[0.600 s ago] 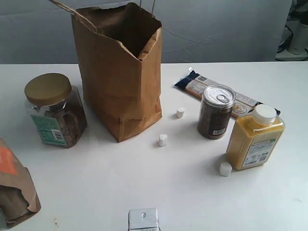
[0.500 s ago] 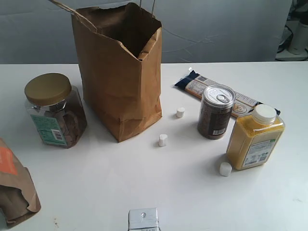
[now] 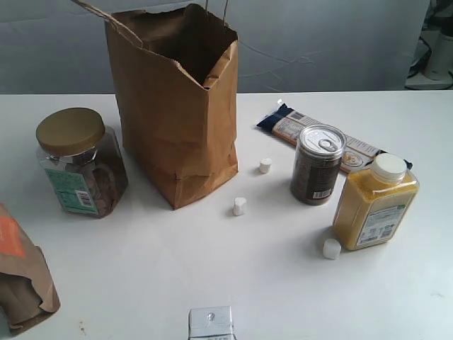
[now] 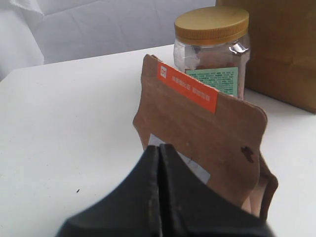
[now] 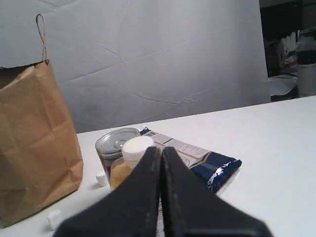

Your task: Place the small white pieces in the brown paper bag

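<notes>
Pieces in the exterior view: 3 small white pieces (image 3: 240, 206) are lying outside the brown paper bag (image 3: 173, 106), with neither claw showing. In the left wrist view, the left claw (image 4: 159, 148) is pressing its jaws together on nothing; just beyond it, a small bag (image 4: 207, 128) is wearing an orange label (image 4: 187, 88) reading "D1". In the right wrist view, the right claw (image 5: 161, 149) is likewise pinched and empty, the yellow bottle (image 5: 126, 170) just beyond. 1 piece is sitting just beside that bottle, so a wide grab is risking toppling it.

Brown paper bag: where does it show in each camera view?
Exterior view: brown paper bag stands open at the back, between the gold-lidded jar and the can.
Left wrist view: only its side shows, behind the jar.
Right wrist view: it stands beside the can.
Shared landmarks: jar for left wrist, can for right wrist.
</notes>
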Available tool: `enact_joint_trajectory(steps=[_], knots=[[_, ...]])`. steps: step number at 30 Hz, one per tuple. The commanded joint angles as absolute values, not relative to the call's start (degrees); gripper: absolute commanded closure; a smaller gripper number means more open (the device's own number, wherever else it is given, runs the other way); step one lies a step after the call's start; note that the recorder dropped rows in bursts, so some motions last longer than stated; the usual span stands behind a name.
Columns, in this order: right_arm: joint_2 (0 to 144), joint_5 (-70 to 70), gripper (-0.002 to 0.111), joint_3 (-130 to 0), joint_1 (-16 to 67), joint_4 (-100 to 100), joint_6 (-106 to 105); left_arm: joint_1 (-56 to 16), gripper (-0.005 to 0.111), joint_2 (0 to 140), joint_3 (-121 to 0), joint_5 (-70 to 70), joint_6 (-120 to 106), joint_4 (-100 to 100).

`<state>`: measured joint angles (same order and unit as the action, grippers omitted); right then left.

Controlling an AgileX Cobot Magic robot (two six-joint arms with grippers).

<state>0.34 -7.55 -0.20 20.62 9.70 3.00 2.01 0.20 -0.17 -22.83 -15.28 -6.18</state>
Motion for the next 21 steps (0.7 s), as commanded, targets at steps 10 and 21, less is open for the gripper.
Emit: enact_joint_trajectory(steps=[10,21], knots=[[15.8,-5.5,0.108,-6.3,23.2,22.7,2.2,1.8,0.107,0.0,0.0,-22.5,-15.2,-6.7],[60.5,-25.8,0.108,-39.1,43.1,23.3,-11.8,1.8,0.107,0.0,0.0,-22.5,-15.2,-6.7]])
